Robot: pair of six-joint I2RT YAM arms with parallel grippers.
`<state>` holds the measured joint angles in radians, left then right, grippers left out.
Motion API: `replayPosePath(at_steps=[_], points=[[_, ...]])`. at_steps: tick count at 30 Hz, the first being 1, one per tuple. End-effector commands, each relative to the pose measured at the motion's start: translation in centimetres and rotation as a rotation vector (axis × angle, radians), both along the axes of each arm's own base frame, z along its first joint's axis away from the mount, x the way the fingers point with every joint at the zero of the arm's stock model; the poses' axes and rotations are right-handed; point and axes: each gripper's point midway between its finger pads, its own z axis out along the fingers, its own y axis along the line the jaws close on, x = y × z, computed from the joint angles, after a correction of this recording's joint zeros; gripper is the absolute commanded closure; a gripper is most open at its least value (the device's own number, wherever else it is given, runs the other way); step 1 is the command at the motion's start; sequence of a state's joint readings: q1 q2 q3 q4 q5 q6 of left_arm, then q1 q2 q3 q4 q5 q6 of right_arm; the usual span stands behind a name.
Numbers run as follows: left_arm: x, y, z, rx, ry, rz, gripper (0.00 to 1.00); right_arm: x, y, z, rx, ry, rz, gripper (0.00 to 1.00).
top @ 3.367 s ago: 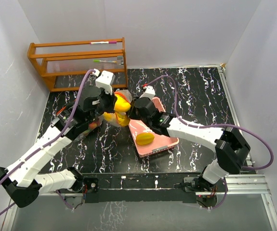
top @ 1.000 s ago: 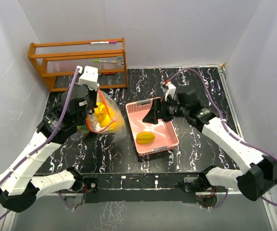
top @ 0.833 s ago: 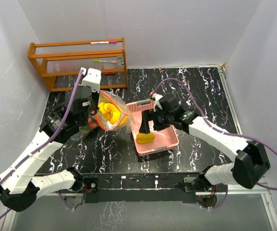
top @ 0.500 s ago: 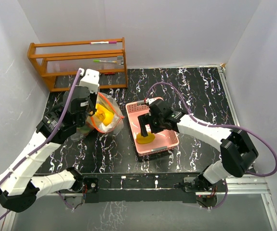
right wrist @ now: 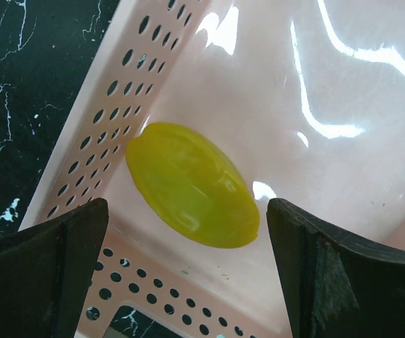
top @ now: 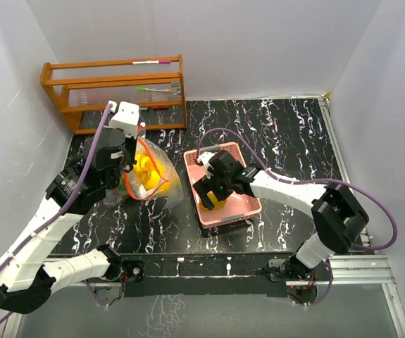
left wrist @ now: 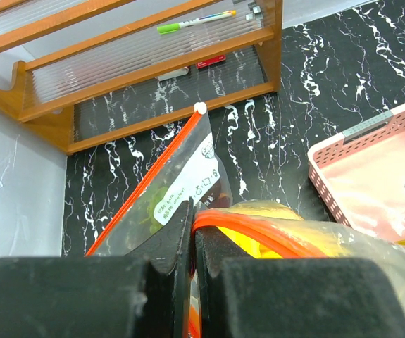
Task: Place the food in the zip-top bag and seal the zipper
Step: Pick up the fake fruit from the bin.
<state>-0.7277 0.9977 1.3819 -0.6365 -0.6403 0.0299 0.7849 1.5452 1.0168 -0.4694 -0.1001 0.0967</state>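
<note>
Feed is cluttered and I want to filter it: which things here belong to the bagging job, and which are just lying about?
Job: bag; yellow food inside it; mango, lying in the basket.

Lying about: wooden rack; green pen and pink-tipped pen on it.

Mango (right wrist: 191, 184), basket (right wrist: 343, 84) – smooth glossy plastic; bag (left wrist: 195, 162) – clear thin film; rack (left wrist: 47, 120) lacquered wood.
</note>
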Motion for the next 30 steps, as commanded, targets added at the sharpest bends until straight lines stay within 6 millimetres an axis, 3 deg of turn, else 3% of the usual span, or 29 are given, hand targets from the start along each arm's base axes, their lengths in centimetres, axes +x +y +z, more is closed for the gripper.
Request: replayPosePath(at_steps=[1, 9, 14, 17, 18, 21, 22, 26, 30], points=[[-0.2, 0.7, 1.5, -0.022, -0.044, 0.02, 1.0, 1.7, 1.5, 0.7, 0.021, -0.14, 0.151, 0.0], [0.0, 0.5, 1.6, -0.01, -0.042, 0.017, 1.0, 2.2, 1.8, -3.6, -0.059, -0.081, 0.182, 0.0], [0.4, 0.4, 1.3, 0.007, -0.036, 0.02, 1.0, 1.6, 1.8, -4.6, -0.045, -0.051, 0.163, 0.02], [0.6, 0.1, 1.2, 0.008, -0.033, 0.015, 1.0, 1.6, 1.7, -3.8, -0.03, -0.046, 0.121, 0.2], [0.7, -0.1, 1.1, 0.007, -0.031, 0.012, 1.0, 1.6, 1.6, -3.3, -0.025, -0.048, 0.108, 0.32], [0.9, -0.3, 1.0, 0.009, -0.024, 0.008, 1.0, 2.1, 1.3, -1.3, -0.01, -0.082, 0.048, 0.81], [1.0, -0.4, 0.8, 0.01, -0.019, 0.008, 1.0, 2.4, 1.2, -0.3, -0.002, -0.101, 0.024, 0.9], [1.0, -0.5, 0.6, 0.003, -0.012, 0.006, 1.0, 3.3, 0.8, 5.5, 0.062, -0.186, -0.062, 0.92], [1.2, -1.1, 0.4, -0.004, 0.002, -0.006, 1.0, 2.2, 1.3, 13.5, 0.234, -0.277, -0.037, 0.92]])
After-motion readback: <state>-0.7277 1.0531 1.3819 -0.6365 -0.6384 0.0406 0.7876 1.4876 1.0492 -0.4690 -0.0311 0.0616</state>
